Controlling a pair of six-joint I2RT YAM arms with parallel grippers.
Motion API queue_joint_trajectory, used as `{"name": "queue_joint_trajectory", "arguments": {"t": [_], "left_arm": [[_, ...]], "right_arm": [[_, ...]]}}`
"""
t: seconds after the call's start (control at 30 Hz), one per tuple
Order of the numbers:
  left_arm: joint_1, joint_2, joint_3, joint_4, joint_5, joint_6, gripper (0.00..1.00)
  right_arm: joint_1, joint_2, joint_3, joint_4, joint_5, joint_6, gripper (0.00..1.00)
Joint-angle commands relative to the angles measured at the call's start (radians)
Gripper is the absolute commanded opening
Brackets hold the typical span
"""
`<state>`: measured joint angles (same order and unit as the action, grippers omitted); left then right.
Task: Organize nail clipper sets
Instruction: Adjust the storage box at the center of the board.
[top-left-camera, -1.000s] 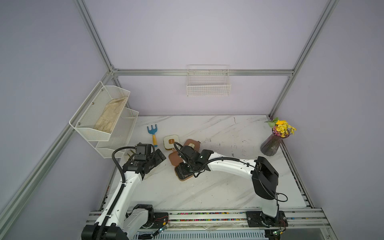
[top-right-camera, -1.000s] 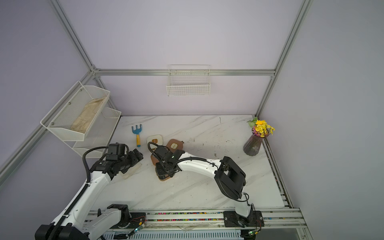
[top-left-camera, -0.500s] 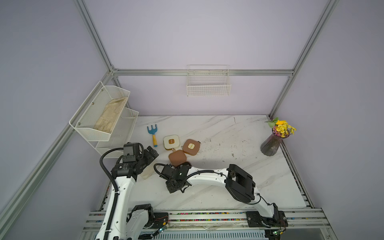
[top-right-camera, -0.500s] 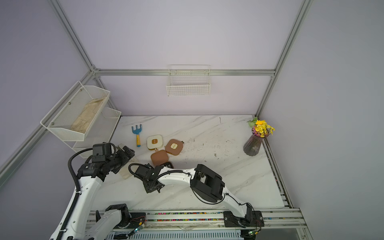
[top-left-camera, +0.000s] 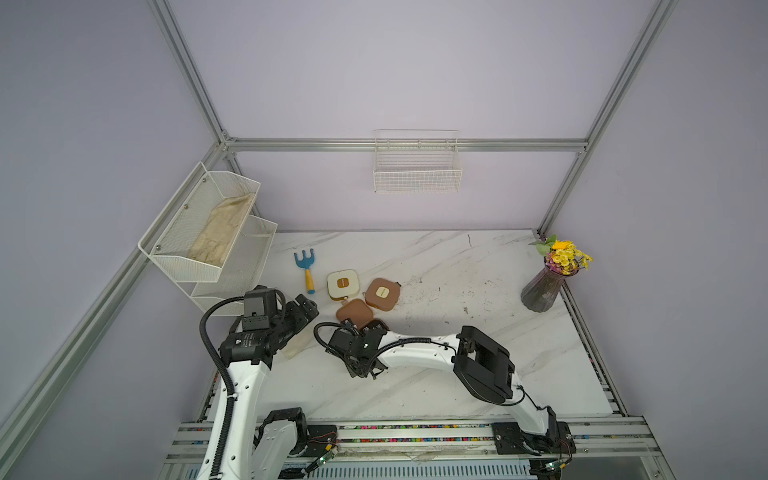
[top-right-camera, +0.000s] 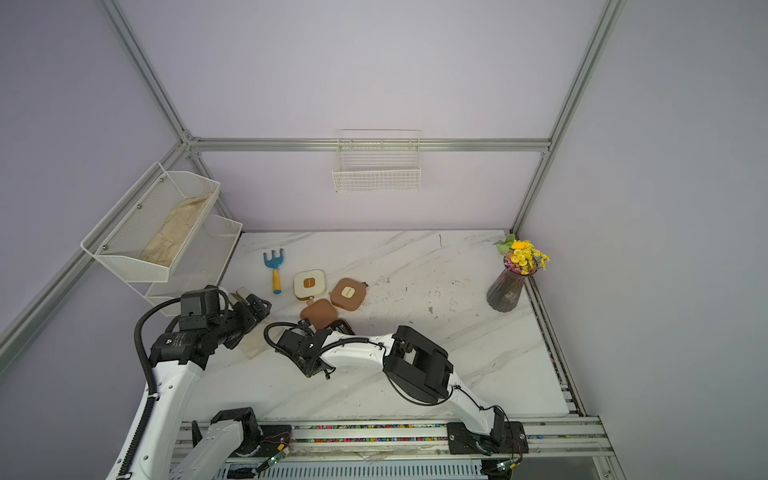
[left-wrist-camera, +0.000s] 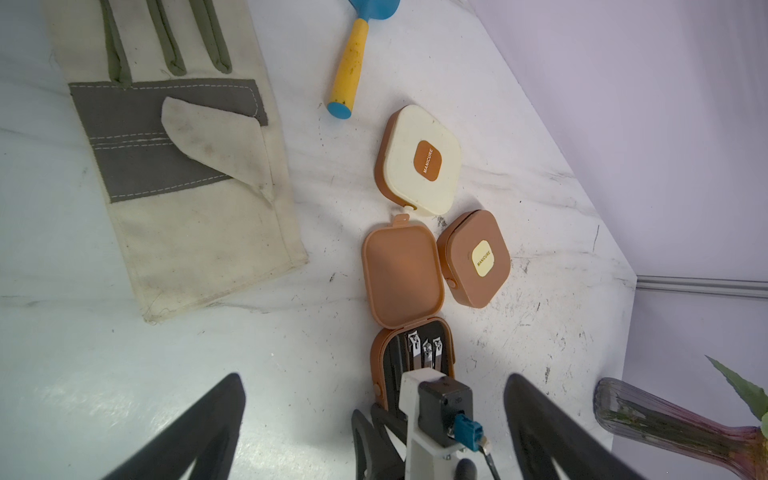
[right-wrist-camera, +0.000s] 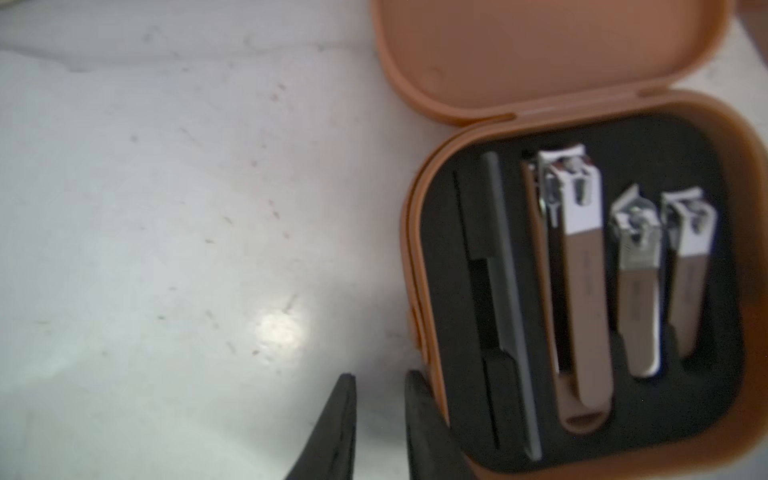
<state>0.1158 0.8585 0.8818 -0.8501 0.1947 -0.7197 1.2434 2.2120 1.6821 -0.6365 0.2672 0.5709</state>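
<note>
Right arm (top-left-camera: 415, 353) has drawn back toward the near edge of the bench (top-left-camera: 457, 266) since a second ago. Lilac walls (top-left-camera: 374, 83) and aluminium framing (top-left-camera: 407, 144) enclose its white marbled top, scuffed with dark marks. The open brown case (left-wrist-camera: 401, 276) lies lid flat, three clippers (right-wrist-camera: 577, 270) in its black lining, just beside the cream case (top-left-camera: 342, 284) and closed brown case (top-left-camera: 382, 294). Right pincer (right-wrist-camera: 379, 374) sits by its rim, jaws a narrow slit apart, empty; left pincer (left-wrist-camera: 374, 376) gapes wide. Mesh rack (top-left-camera: 199, 224), wire basket (top-left-camera: 417, 174) and vase (top-left-camera: 542, 291) line the edges.
</note>
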Motion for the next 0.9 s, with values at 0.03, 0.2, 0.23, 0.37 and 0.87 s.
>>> {"name": "queue_joint_trajectory", "arguments": {"t": [0.03, 0.2, 0.23, 0.37, 0.87], "left_arm": [[0.005, 0.012, 0.020, -0.007, 0.071, 0.028, 0.96], [-0.002, 0.031, -0.018, -0.010, 0.104, 0.021, 0.95], [-0.004, 0.033, -0.025, -0.010, 0.103, 0.018, 0.95], [-0.029, 0.046, -0.046, -0.007, 0.100, 0.010, 0.94], [-0.117, 0.131, -0.084, 0.063, 0.053, -0.015, 0.92]], "right_arm": [[-0.057, -0.069, -0.093, -0.095, 0.096, -0.014, 0.25], [-0.126, -0.132, -0.149, -0.094, 0.121, -0.038, 0.25], [-0.136, -0.140, -0.153, -0.093, 0.121, -0.042, 0.25], [-0.148, -0.191, -0.160, -0.100, 0.099, -0.041, 0.25], [-0.341, -0.224, -0.087, -0.140, -0.080, -0.131, 0.36]]}}
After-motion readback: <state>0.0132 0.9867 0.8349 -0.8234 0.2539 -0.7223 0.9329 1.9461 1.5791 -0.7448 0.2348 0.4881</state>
